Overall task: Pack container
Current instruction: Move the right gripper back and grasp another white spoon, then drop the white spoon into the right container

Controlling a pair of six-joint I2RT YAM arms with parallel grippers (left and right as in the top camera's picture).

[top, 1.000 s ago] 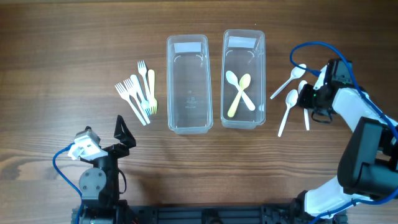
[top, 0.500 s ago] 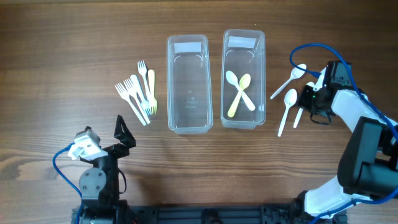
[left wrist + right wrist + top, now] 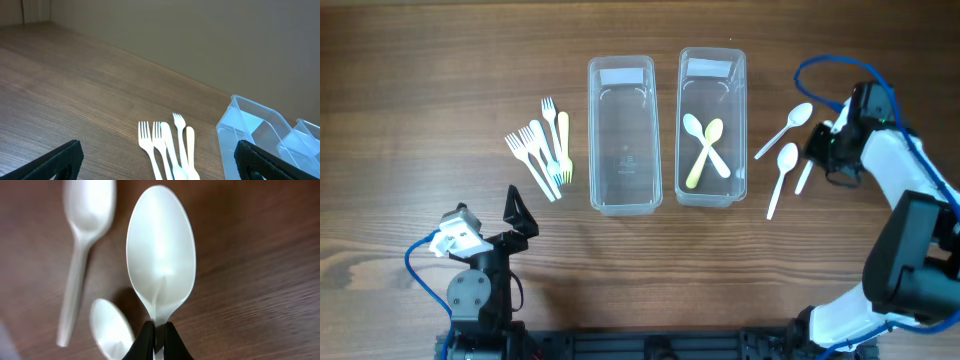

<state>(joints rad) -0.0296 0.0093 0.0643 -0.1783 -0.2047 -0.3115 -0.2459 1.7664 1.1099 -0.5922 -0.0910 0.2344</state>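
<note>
Nothing legible appears in any view. In the overhead view's upper middle, the left container point(image 3: 621, 192) and the right container point(image 3: 712, 192) each carry a pale strip at their top end point(image 3: 621, 76) point(image 3: 711, 68), but no lettering can be made out on either. A faint embossed mark point(image 3: 624, 160) sits on the left container's floor, too small to read.

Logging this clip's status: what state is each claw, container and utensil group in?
left claw: open, empty
right claw: shut on white spoon
left container: empty
right container: holds two crossed spoons
forks: lying loose on table
loose spoons: lying on table beside right claw
</note>
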